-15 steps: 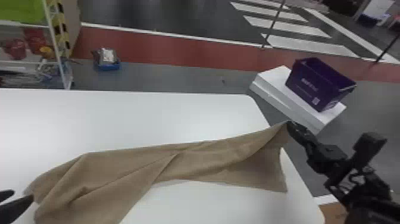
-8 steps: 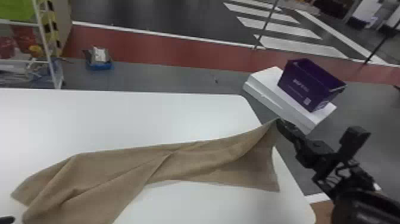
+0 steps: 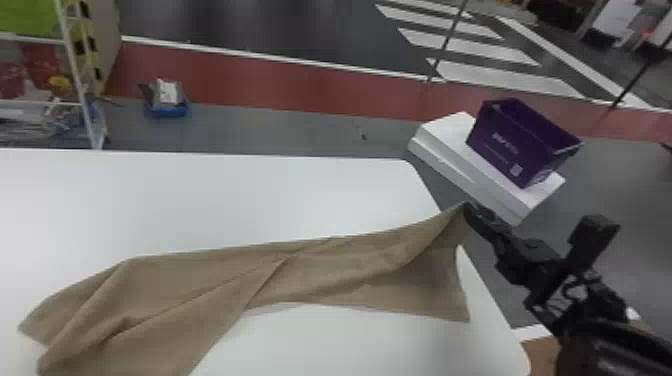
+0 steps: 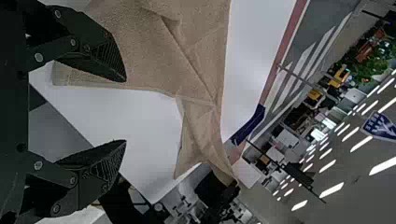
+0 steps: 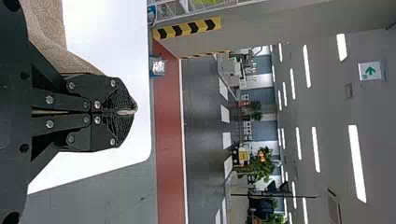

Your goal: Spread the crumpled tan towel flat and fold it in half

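The tan towel is stretching across the white table in a long, uneven band, and the right gripper is holding one end of it up by a corner, out at the table's right edge. In the right wrist view, that right gripper is clenching, its two fingers pressing together with a bit of cloth showing between the tips. Below the pinched corner, the towel is hanging in a loose drape, its lower corner coming down near the right side of the tabletop. A diagonal fold is crossing the middle, where the band is narrowing, and over on the left the fabric is fanning out wider, creases running through it, one part passing beyond the head view's bottom edge. The left gripper, meanwhile, is grasping nothing: its fingers are standing wide apart, with towel lying beyond one of them and bare white tabletop showing through the gap. So the towel is lying partly on the table and partly lifted, creased rather than flat. Past the table's far right corner, a purple bin is sitting tilted in view on a white block, and a blue container is resting on the floor beyond the far edge.
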Available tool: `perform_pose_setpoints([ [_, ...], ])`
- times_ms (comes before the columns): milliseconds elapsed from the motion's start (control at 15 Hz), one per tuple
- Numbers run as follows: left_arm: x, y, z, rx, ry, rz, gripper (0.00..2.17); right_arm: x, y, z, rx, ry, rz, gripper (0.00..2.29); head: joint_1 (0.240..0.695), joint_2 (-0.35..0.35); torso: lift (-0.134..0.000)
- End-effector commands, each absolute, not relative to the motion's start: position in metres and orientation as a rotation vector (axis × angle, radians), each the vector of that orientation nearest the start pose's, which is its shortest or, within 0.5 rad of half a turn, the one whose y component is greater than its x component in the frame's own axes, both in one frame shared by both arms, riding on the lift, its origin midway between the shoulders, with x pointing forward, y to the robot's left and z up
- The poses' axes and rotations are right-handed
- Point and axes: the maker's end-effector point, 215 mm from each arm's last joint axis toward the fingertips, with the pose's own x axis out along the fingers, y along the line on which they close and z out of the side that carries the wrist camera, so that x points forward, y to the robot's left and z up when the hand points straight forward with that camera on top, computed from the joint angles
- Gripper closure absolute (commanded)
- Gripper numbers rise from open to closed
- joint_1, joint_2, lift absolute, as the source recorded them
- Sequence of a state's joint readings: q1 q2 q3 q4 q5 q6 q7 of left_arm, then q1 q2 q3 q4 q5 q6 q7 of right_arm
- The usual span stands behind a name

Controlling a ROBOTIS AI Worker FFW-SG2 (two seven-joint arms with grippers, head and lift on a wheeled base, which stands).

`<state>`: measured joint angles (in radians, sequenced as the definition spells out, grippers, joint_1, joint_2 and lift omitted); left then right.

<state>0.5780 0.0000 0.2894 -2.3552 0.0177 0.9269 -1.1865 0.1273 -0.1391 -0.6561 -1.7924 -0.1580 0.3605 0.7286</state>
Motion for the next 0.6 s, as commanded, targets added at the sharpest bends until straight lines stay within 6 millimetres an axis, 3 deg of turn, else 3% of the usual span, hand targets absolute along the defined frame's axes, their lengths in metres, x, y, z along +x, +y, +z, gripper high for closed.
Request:
perform_pose_setpoints([
  [0, 0.288, 0.138, -0.391, -0.233, 0.535, -0.887, 0.51, 0.483, -0.473, -0.328, 0.074, 0.144, 0.111, 2.13, 0.695, -0.350, -0.124],
  [200, 0.285, 0.132, -0.389, -0.140, 0.475, -0.882, 0.51, 0.482, -0.477, -0.328, 0.079, 0.141, 0.106, 2.13, 0.695, -0.350, -0.124],
  [533, 0.273, 0.128, -0.426, -0.109, 0.557, -0.873, 0.51, 0.481, -0.481, -0.333, 0.092, 0.146, 0.104, 2.13, 0.695, -0.350, -0.124],
])
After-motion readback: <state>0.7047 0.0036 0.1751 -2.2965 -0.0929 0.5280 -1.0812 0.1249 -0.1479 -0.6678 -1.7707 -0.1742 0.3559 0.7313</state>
